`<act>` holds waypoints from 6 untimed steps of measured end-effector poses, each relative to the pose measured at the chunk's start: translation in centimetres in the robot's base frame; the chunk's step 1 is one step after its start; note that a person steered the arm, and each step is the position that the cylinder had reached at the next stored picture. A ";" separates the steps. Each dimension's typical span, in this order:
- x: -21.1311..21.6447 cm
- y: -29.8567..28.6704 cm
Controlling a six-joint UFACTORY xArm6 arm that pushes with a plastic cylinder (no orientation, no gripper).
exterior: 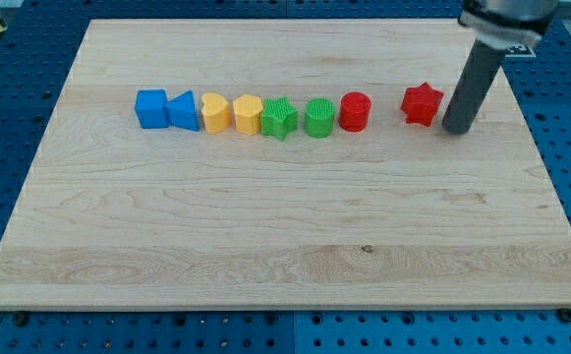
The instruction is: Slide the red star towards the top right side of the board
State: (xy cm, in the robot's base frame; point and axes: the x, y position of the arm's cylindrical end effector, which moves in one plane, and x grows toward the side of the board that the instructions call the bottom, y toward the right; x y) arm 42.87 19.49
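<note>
The red star (pixel 422 104) lies on the wooden board (pixel 285 226) at the view's right, at the end of a row of blocks. My tip (pixel 456 129) rests on the board just to the right of the star, with a narrow gap between them. The dark rod rises from there to the view's top right.
A row runs leftward from the star: a red cylinder (pixel 355 111), a green cylinder (pixel 319 117), a green star (pixel 279 118), a yellow block (pixel 248 114), a yellow heart-like block (pixel 215 112), a blue triangle (pixel 184 109), a blue cube (pixel 151 108). The board's right edge is near my tip.
</note>
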 end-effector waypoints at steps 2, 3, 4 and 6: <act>-3.2 -5.1; -9.6 -3.9; -11.0 -3.7; -2.9 -7.8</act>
